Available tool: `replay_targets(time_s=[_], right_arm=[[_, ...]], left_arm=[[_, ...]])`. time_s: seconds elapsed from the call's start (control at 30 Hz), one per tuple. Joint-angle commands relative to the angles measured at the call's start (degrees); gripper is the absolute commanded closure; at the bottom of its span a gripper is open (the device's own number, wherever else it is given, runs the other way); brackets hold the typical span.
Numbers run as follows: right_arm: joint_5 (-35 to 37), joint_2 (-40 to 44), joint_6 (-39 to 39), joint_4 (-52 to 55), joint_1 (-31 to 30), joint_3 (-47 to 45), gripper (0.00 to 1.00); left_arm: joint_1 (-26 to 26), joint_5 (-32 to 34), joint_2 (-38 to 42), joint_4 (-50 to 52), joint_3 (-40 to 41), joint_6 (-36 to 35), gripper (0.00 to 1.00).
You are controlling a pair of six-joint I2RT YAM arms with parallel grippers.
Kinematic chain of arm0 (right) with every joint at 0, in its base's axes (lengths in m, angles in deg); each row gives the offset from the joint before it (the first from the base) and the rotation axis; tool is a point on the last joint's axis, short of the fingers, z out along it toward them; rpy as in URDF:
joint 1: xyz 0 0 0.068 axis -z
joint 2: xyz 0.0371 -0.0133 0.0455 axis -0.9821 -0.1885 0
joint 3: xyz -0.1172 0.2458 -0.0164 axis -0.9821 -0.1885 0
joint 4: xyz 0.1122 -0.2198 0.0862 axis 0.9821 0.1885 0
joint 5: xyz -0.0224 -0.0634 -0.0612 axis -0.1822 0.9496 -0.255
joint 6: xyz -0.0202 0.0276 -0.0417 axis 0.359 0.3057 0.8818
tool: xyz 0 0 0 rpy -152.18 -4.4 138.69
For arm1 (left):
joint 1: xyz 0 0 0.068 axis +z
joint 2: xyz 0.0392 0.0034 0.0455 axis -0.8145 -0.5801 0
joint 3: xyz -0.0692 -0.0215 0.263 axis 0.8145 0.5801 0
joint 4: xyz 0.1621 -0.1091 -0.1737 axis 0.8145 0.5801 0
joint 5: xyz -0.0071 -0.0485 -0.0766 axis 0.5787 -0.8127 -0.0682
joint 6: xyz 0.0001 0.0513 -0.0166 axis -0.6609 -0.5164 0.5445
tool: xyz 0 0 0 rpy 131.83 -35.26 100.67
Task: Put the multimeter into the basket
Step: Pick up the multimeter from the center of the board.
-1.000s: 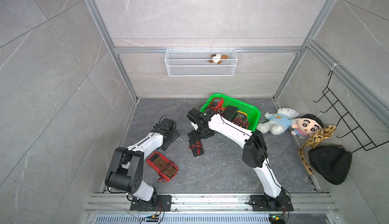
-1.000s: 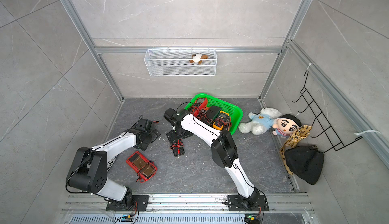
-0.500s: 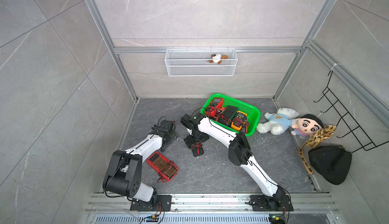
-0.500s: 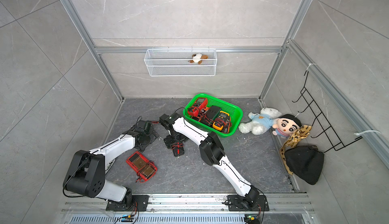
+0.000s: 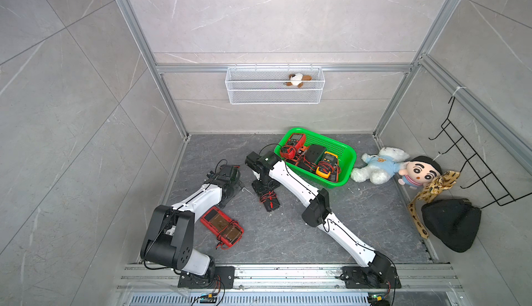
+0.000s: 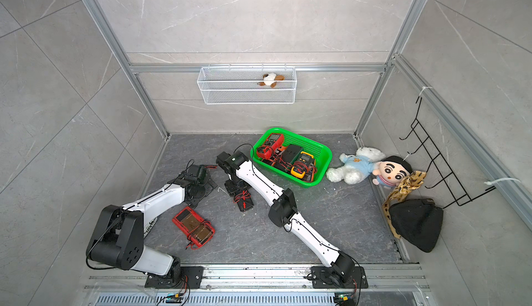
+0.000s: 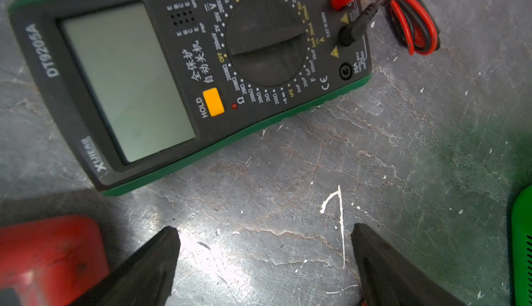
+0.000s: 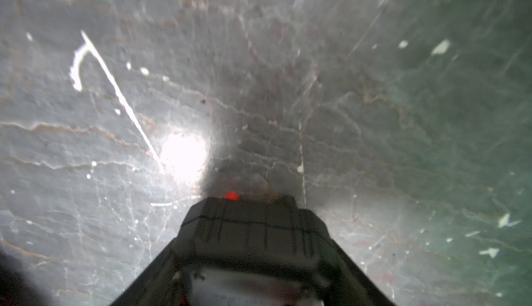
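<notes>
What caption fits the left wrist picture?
Open left fingers near a green-edged multimeter lying on the floor.

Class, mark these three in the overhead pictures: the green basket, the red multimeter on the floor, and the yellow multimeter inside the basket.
green basket [image 5: 328, 145], a top view, on its perforated far wall.
red multimeter [image 5: 221, 227], a top view, middle of its case.
yellow multimeter [image 5: 326, 166], a top view, middle of its body.

Obs: left claw [image 7: 263, 228] low, jaws wide apart. Right arm [image 5: 296, 185] stretched forward, right claw [image 8: 252, 232] pointed down; jaw state blurred.
</notes>
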Motion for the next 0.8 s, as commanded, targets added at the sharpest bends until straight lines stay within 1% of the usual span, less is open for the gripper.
replay_targets(time_s=[0.0,0.07,0.1,0.17,0.2,0.27,0.33,0.4,0.47,0.63,0.77], right_arm=[[-0.4,-1.9,0.1,8.2,0.5,3.0,0.34],[-0.3,-1.9,0.1,8.2,0.6,3.2,0.38],[-0.4,-1.9,0.2,8.2,0.6,3.4,0.42],[-0.2,-1.6,0.3,8.4,0.6,3.8,0.53],[0.1,-1.4,0.3,8.7,0.6,4.2,0.62],[0.9,-0.2,0.2,8.9,0.6,4.6,0.76],[2.1,1.8,0.3,8.9,0.6,4.7,0.85],[3.6,4.5,0.1,8.8,0.7,4.8,0.91],[5.3,7.0,-0.5,8.9,1.1,4.8,1.00],[7.6,13.2,-3.3,9.8,3.7,4.8,1.00],[9.6,18.4,-5.0,10.2,7.0,4.8,1.00]], left_arm=[[0.2,0.9,0.0,-0.1,-1.7,0.3,0.02],[0.2,0.9,-0.3,0.0,-2.3,0.0,0.02],[0.2,1.0,-0.5,0.1,-2.5,0.0,0.02],[0.3,1.0,-0.7,0.1,-2.9,-0.2,0.02],[0.3,1.0,-0.9,0.2,-3.1,-0.3,0.02],[0.3,1.2,-0.9,0.4,-3.4,-0.4,0.02],[0.3,1.4,-0.9,0.4,-3.5,-0.4,0.02],[0.3,1.7,-1.0,0.4,-3.6,-0.4,0.02],[0.3,1.8,-1.1,0.3,-3.8,-0.4,0.02],[0.3,2.5,-1.0,-0.2,-3.9,-0.4,0.02],[0.3,3.1,-0.7,-0.2,-4.0,-0.5,0.02]])
